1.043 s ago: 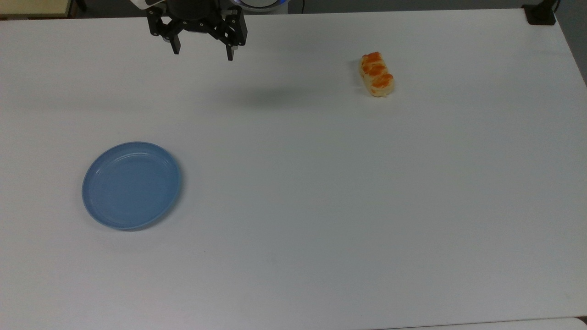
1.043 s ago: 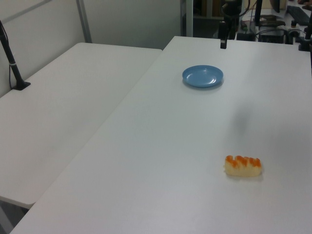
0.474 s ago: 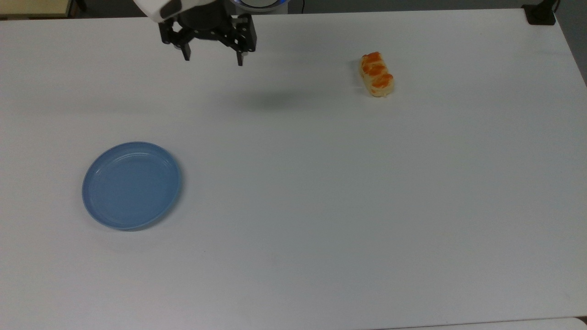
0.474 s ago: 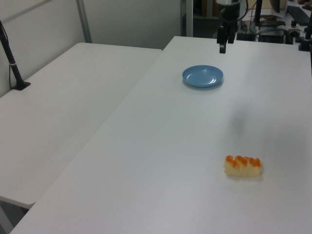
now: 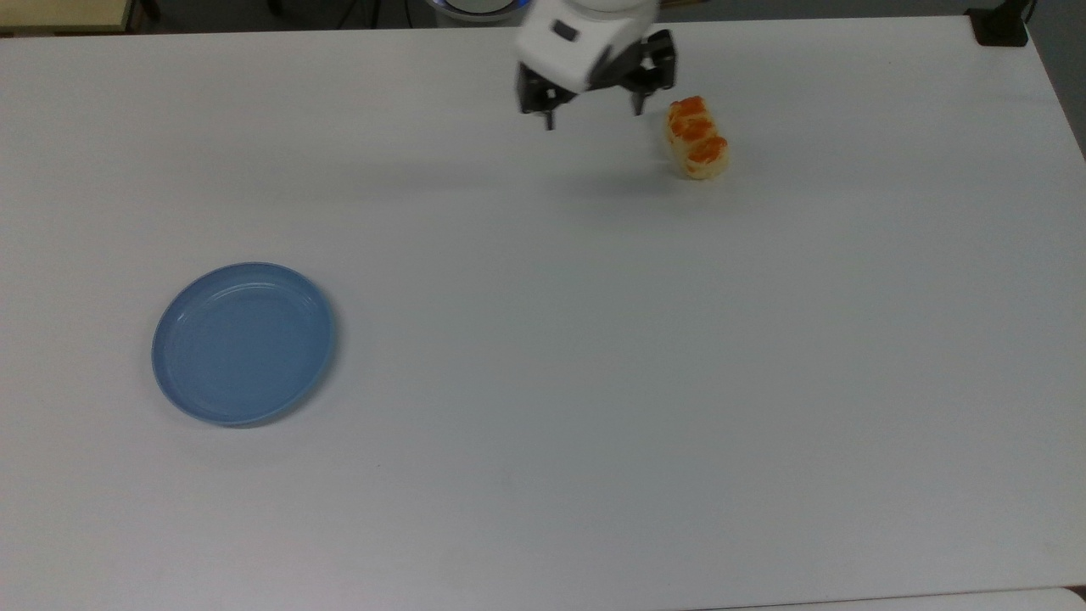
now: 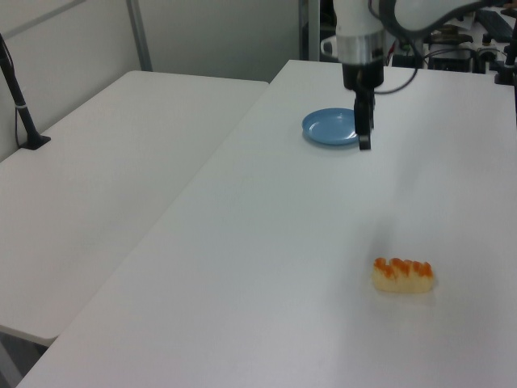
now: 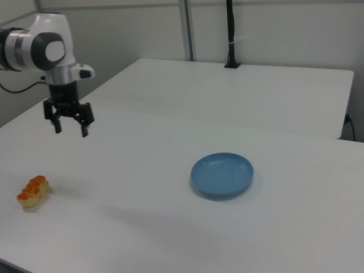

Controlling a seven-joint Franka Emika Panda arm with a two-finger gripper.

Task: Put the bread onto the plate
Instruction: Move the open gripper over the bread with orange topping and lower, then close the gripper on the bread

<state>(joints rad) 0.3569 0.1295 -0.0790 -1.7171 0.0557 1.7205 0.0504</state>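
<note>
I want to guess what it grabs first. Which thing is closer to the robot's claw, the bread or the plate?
The bread. In the top view it lies just right of the open end effector, while the blue plate sits far off toward the top view's lower left.

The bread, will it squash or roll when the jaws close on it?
The bread looks soft and puffy, so a firm squeeze would probably dent it. It lies flat on its long side, so rolling seems unlikely. Being small, it is probably light and may slide if nudged.
</note>
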